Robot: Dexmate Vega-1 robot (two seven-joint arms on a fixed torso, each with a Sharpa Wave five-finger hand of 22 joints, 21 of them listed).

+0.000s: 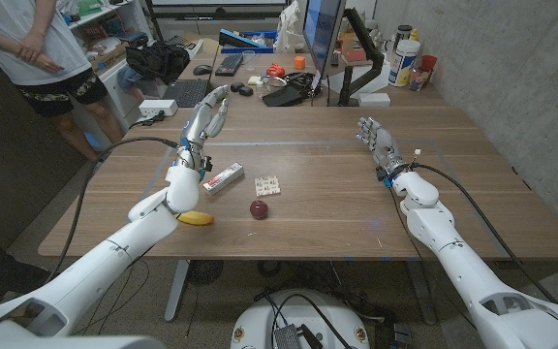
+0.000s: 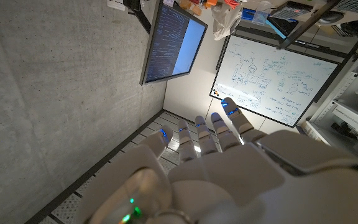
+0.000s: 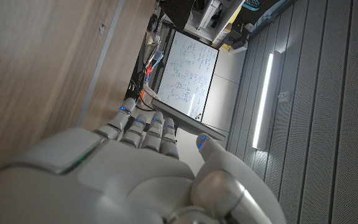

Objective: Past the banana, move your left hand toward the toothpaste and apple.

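Banana (image 1: 197, 218) beside left hand (image 1: 204, 121), seemingly empty

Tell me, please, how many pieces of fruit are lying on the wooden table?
2: a banana at the near edge, right beside the left arm's wrist, and a dark red apple just to its right, near the toothpaste. The left arm could hide more.

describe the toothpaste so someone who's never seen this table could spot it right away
On the wooden table, look just to the right of the robot's left wrist, on its own left side. The toothpaste is a flat white rectangular box with red print, lying beside a small patterned card; the dark red round apple and yellow banana lie nearer the robot.
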